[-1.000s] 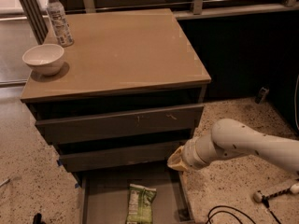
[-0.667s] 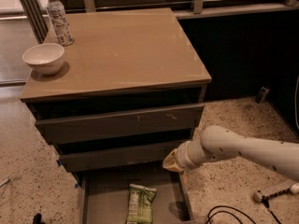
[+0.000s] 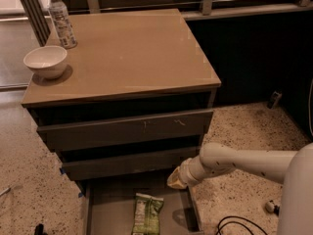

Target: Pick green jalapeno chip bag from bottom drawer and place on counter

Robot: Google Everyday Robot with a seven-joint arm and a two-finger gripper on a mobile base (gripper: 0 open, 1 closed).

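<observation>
The green jalapeno chip bag (image 3: 146,213) lies flat in the pulled-out bottom drawer (image 3: 110,204), with its white label panel facing up and its lower end cut off by the frame's edge. My gripper (image 3: 175,180) is at the end of the white arm that reaches in from the right. It hangs over the drawer's right rear part, just in front of the middle drawer's front, above and to the right of the bag and apart from it. The tan counter (image 3: 132,53) is the cabinet's top.
A white bowl (image 3: 45,61) and a plastic water bottle (image 3: 61,18) stand on the counter's left side. The two upper drawers (image 3: 127,129) stick out slightly. Black cables (image 3: 234,225) and a small object lie on the speckled floor at right. A dark wall rises behind.
My arm has moved down and a little left, bringing the gripper further over the open bottom drawer. The bag has not moved.
</observation>
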